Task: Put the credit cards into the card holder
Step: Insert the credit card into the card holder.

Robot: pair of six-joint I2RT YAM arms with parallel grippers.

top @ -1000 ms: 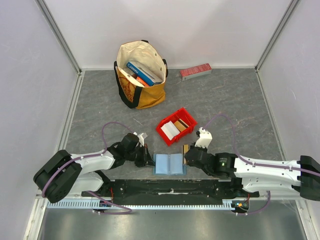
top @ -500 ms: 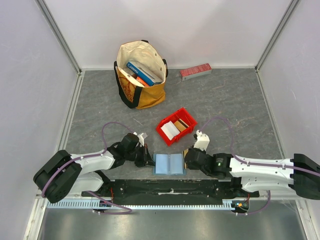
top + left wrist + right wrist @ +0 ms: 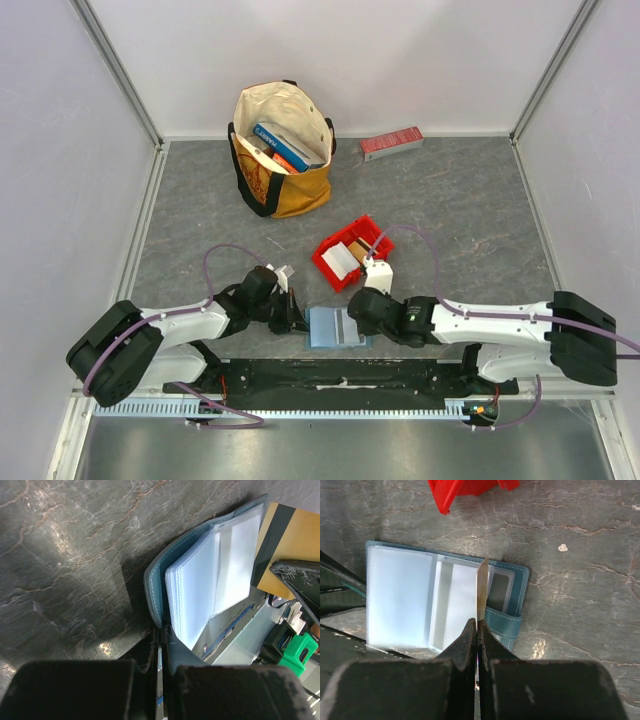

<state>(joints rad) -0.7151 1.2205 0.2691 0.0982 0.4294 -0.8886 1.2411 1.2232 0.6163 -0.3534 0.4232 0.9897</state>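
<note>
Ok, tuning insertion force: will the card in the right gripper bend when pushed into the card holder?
Probably stiff: the card stands straight, edge-on, beyond the right gripper. Thin and pinched at one end, it may pivot.

Low centre of frame: an open blue card holder [image 3: 326, 327] lies on the grey bench [image 3: 460, 210], left pincer [image 3: 302, 322] at its left edge, right pincer [image 3: 352, 316] over its right half. A red bin [image 3: 372, 232] with credit cards [image 3: 340, 260] stands just above.
</note>
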